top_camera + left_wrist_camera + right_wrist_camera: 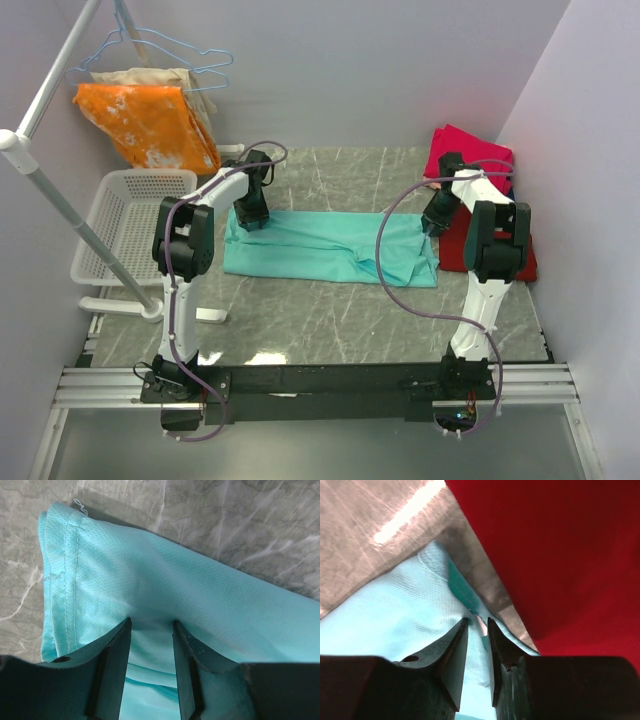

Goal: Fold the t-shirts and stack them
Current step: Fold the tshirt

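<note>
The left gripper (pixel 252 218) bears down on the left end of the teal t-shirt (pixel 320 250). In its wrist view the two fingers (pixel 114 665) stand partly apart with teal cloth showing through the gap beneath them, so the left gripper (pixel 150 623) is not closed on the teal t-shirt (pixel 175 580) just inside its stitched hem. The right gripper (pixel 432 222) sits at the shirt's right end; its jaws are narrow, with a thin fold of the teal t-shirt (pixel 395 625) between the tips of the right gripper (pixel 477 621), but I cannot tell whether that fold is gripped or only touched. The shirt lies flat as a long band from left to right across the middle of the surface (pixel 330 310). Close to its right end, along the right edge, lies the dark red t-shirt (pixel 452 257), which fills the right of the wrist view (pixel 570 555) with only a strip of bare surface between the two. A magenta-pink t-shirt (pixel 465 145) lies in the far right corner. At the left edge stands a white basket (pixel 100 215), its pierced floor showing. Behind it a white rail (pixel 40 180) carries blue hangers (pixel 190 50), an orange white-blotched cloth (pixel 150 125) and a beige cloth (pixel 195 85). The surface is grey veined marble; the walls are pale lilac.
</note>
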Available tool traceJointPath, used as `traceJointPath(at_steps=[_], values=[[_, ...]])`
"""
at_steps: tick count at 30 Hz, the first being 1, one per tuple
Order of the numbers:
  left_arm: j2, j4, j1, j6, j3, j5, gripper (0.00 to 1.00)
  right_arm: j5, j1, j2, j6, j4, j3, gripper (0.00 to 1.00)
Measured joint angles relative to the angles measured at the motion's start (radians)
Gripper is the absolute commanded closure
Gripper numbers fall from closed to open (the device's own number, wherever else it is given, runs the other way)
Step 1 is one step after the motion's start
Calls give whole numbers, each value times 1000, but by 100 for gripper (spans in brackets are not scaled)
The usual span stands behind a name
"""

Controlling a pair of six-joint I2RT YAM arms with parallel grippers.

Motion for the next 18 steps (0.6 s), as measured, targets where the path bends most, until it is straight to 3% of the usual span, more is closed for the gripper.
traceJointPath(at_steps=[7,9,18], values=[[0,0,0,0,0,0,55,-27,0,0,-3,16,0,90],[0,-3,0,0,1,-1,55,-34,0,2,-4,18,2,100],[0,-7,0,0,1,-7,55,-44,-1,6,-7,21,5,100]])
